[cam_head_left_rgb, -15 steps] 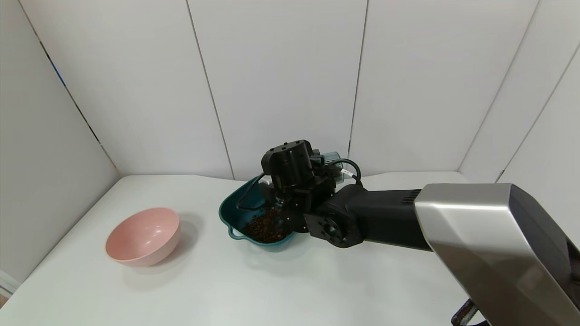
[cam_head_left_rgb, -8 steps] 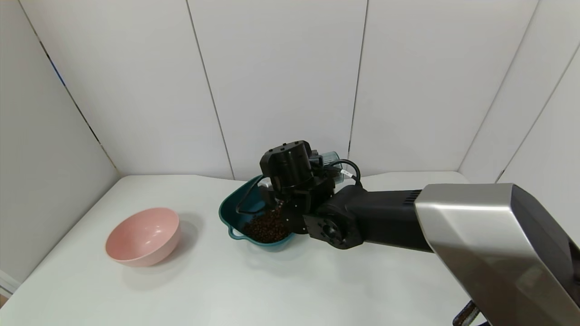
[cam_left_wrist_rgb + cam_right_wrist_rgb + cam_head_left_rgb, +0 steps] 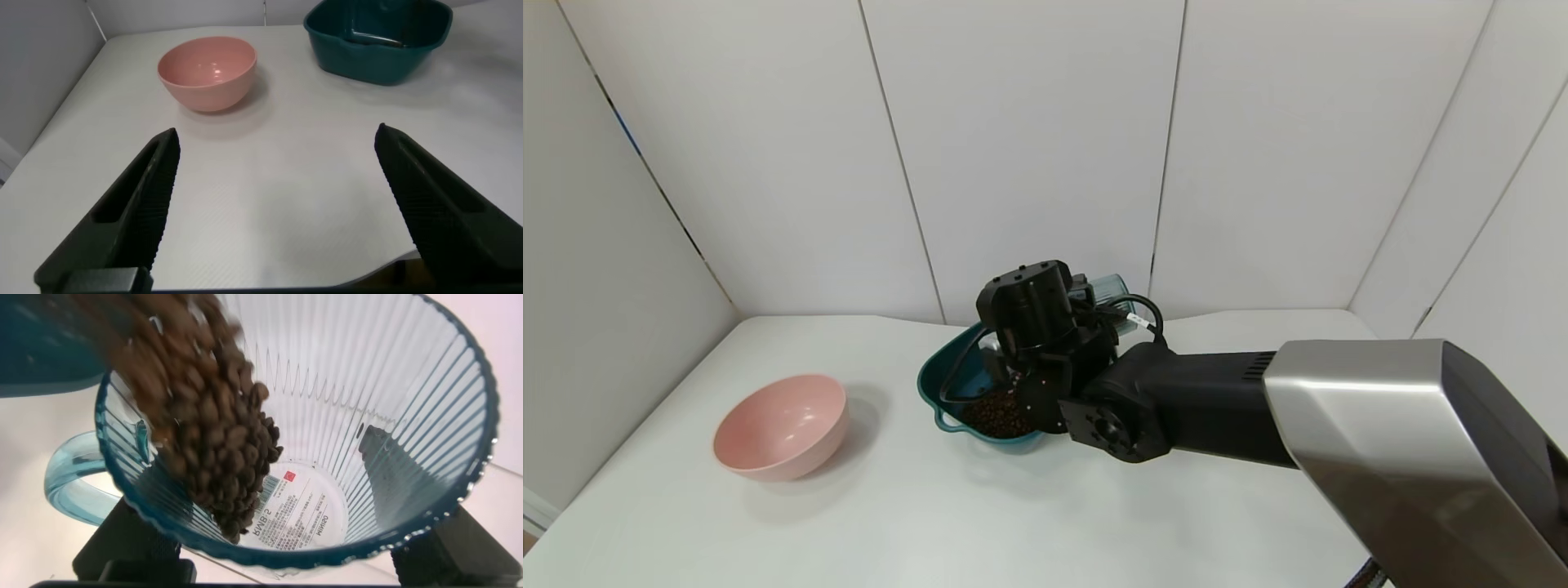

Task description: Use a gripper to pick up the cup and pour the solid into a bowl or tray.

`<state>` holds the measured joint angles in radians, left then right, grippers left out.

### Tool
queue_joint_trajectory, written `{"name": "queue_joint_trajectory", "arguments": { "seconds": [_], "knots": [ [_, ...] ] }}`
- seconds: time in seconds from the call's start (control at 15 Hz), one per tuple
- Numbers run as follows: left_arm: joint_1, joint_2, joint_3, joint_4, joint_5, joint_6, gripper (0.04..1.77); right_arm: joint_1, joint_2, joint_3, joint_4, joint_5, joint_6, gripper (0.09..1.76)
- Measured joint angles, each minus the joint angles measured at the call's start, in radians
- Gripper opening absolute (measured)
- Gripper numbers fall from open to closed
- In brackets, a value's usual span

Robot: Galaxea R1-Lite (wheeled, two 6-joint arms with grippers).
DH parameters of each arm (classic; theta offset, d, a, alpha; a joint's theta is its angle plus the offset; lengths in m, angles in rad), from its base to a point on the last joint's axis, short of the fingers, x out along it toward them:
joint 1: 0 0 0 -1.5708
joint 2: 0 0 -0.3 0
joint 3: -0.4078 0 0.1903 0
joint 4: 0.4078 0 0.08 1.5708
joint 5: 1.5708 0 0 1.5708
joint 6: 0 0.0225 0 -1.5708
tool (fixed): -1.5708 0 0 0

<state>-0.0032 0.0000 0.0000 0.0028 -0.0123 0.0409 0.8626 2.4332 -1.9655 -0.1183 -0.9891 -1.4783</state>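
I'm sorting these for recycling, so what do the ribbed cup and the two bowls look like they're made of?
The cup, held by the right gripper, looks like clear blue-tinted plastic: its label shows through the base. The teal bowl and pink bowl look like opaque moulded plastic with a soft sheen, possibly melamine.

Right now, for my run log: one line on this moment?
phase: pouring | right gripper: holds tilted cup | solid: sliding into teal bowl | left gripper: idle, open
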Motion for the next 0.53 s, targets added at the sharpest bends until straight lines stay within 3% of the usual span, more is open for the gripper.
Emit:
{"name": "queue_joint_trajectory", "arguments": {
  "seconds": [0.53],
  "knots": [
    [0.000, 0.000, 0.000, 0.000, 0.000, 0.000, 1.72, 0.005, 0.004, 0.002, -0.007, -0.002, -0.017, 1.37]
  ]
}}
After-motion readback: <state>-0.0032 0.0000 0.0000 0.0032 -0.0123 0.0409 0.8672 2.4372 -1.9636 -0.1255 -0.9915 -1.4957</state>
